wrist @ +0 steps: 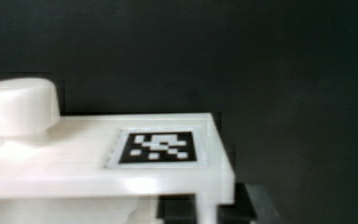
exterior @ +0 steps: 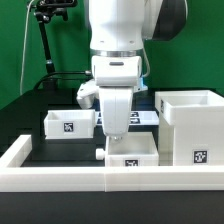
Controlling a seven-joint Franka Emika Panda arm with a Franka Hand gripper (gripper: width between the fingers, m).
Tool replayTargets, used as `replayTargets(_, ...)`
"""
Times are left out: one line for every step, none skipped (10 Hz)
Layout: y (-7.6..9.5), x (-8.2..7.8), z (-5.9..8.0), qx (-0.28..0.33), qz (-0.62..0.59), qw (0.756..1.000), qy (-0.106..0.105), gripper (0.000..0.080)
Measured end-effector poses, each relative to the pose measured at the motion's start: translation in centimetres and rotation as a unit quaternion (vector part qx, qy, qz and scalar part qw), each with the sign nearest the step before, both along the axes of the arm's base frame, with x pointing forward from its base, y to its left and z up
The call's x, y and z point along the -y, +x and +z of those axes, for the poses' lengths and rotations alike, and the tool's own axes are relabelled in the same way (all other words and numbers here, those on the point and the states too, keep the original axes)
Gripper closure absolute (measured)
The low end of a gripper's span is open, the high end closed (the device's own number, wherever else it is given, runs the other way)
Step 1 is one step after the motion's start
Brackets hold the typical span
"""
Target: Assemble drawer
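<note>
The fingers [exterior: 112,140] are pinching narrowly on a wall of the front knobbed tray [exterior: 136,153], sitting on the tabletop [exterior: 60,146] beside the border wall [exterior: 50,166], so lifting and aligning it with the housing [exterior: 195,125] is likely coming next.

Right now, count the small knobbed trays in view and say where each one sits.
2. The left tray sits at the exterior view's left; the front tray sits centre front, against the low border wall. The arm could hide more behind it.

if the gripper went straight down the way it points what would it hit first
The front tray, directly under the gripper; the tips seem to be at its rim, though depth is unclear.
</note>
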State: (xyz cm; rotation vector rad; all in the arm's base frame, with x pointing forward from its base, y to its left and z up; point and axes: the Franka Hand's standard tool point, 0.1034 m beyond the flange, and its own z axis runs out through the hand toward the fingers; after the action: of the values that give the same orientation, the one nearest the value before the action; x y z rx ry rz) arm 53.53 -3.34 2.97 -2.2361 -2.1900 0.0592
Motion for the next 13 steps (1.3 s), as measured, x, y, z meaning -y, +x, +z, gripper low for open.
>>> replayTargets(-0.06, -0.44, 0.32, 0.013, 0.009, 1.0, 0.002, 0.0756)
replayTargets(-0.28, -0.56, 0.26, 0.012, 0.007, 1.0, 0.002, 0.0756)
replayTargets(-0.28, -0.45, 0.15, 0.011, 0.005, 1.0, 0.002, 0.0756)
replayTargets(-0.3, -0.4, 0.11, 0.011, 0.005, 1.0, 0.002, 0.0756)
replayTargets(-0.33, -0.38, 0.07, 0.01, 0.004, 1.0, 0.002, 0.0756)
replayTargets(-0.35, -0.36, 0.04, 0.01, 0.004, 1.0, 0.002, 0.0756)
replayTargets(-0.36, -0.38, 0.02, 0.01, 0.004, 1.0, 0.002, 0.0756)
replayTargets(-0.28, -0.55, 0.04, 0.012, 0.019, 1.0, 0.003, 0.0756)
replayTargets(-0.13, -0.67, 0.12, 0.013, 0.024, 1.0, 0.003, 0.0756)
replayTargets(0.02, -0.78, 0.12, 0.014, 0.025, 1.0, 0.004, 0.0756)
replayTargets(-0.1, -0.99, -0.15, 0.011, 0.026, 1.0, 0.005, 0.0756)
replayTargets(-0.12, -1.09, -0.21, 0.011, 0.022, 1.0, 0.005, 0.0756)
replayTargets(-0.13, -1.12, -0.22, 0.011, 0.019, 1.0, 0.005, 0.0756)
